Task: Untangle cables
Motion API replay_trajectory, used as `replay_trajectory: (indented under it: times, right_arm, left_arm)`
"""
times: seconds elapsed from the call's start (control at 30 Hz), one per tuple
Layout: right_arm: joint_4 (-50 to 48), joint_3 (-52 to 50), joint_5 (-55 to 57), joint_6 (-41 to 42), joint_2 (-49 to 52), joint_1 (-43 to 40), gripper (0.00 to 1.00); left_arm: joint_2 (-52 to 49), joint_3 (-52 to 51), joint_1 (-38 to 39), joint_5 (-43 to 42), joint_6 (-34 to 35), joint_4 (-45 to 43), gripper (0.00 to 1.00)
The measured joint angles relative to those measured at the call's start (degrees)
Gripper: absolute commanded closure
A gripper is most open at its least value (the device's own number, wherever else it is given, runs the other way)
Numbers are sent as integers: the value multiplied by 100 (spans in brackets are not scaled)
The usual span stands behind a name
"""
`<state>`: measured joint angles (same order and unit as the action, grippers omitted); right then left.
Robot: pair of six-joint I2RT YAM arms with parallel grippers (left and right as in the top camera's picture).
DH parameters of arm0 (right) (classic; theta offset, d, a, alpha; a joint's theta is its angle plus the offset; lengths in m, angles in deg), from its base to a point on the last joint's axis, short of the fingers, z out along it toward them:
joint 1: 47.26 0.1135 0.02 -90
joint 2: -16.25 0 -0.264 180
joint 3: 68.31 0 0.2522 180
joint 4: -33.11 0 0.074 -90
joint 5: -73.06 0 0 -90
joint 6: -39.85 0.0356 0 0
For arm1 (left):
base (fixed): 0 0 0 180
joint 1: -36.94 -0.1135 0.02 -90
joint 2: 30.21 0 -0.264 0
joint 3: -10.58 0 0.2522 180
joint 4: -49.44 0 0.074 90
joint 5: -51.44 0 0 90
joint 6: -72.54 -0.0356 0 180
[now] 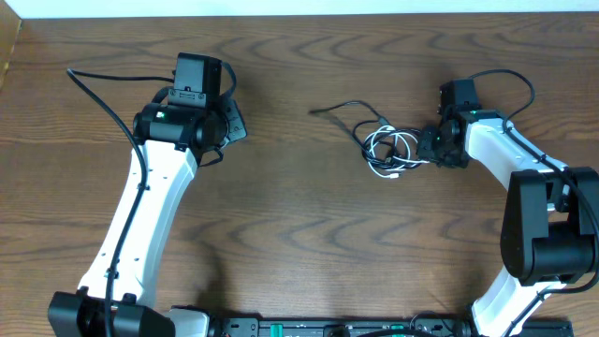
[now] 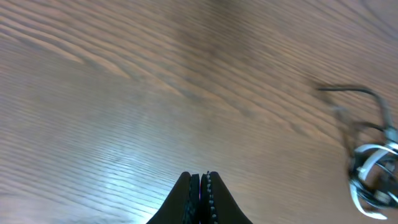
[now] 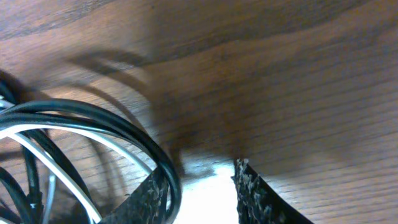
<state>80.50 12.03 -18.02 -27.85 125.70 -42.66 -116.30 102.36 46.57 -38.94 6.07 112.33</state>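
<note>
The cables lie in one tangled coil on the table, at 3 o'clock from its centre. The right gripper sits at the coil's 3 o'clock edge, its fingers parted and a black cable against one finger. The left gripper is clenched on nothing, well apart at the coil's 9 o'clock.
</note>
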Motion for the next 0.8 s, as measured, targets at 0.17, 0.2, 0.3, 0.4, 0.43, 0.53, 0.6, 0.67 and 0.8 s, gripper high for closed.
replay_trajectory:
  times: [0.17,0.2,0.3,0.4,0.43,0.53,0.6,0.67,0.8]
  right_arm:
    - [-20,0,-48,-313,0,2,65]
    - [-44,0,-111,-417,0,2,65]
    - [-125,0,-385,-682,0,2,68]
    - [-210,0,-852,-999,0,2,72]
    - [-236,0,-981,-1075,0,2,73]
    - [-297,-2,-1443,-1329,0,2,74]
    - [-323,-2,-1749,-1495,0,2,81]
    - [-345,-2,-2061,-1672,0,2,90]
    - [-361,-2,-2500,-1843,0,2,99]
  left_arm:
    - [0,0,0,-92,-4,-136,92]
    - [0,0,2,-249,-4,-247,92]
    - [0,-22,17,-833,-31,-671,87]
    - [-50,-52,127,-1399,-157,-1086,83]
    - [-92,-55,188,-1572,-186,-1244,83]
    - [-317,-57,431,-2004,-348,-1707,75]
    - [-544,-57,625,-2245,-492,-2020,73]
    - [-815,-59,813,-2413,-662,-2330,71]
    - [-1377,-72,1043,-2601,-944,-2973,69]
